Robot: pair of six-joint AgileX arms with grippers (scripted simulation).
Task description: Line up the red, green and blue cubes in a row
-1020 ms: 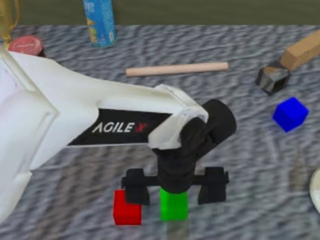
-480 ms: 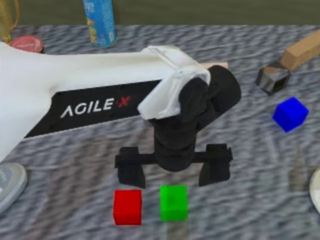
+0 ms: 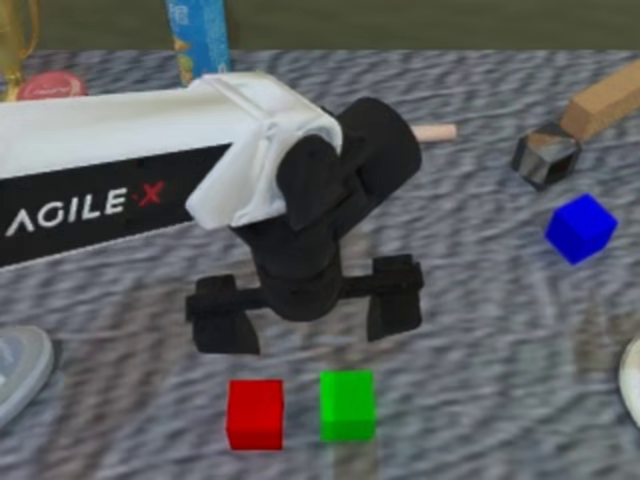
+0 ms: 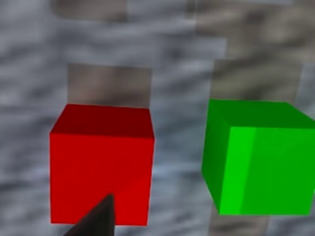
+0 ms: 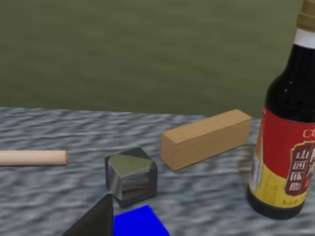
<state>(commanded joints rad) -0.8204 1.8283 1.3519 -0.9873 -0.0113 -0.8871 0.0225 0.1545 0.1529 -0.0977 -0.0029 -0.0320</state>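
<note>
1. The red cube [image 3: 254,413] and the green cube [image 3: 347,404] sit side by side at the lower centre of the top view, near each other but with a narrow strip of surface [image 3: 480,400] between them, their front faces roughly level.
2. The left wrist view shows the same pair close up: red cube [image 4: 101,164] and green cube [image 4: 258,157] both flat on the surface, not touching.
3. The left claw [image 3: 305,310] hangs above and just behind the pair, toward the middle of the frame, its two dark fingers [image 3: 393,297] spread wide apart and holding nothing.
4. The blue cube [image 3: 580,228] lies well apart at the right side of the top view, just below a dark grey faceted lump [image 3: 546,155] and a tan wooden block [image 3: 605,100].
5. The right wrist view catches a corner of the blue cube [image 5: 140,223] at its lower edge (the lump, the wooden block and a sauce bottle [image 5: 288,128] stand beyond it); the right claw itself shows only as one dark tip, so I cannot tell whether it is apart or together.
6. Judged from this, two of three cubes are placed; what remains is bringing the blue cube over to the green one's free side to finish the row.
</note>
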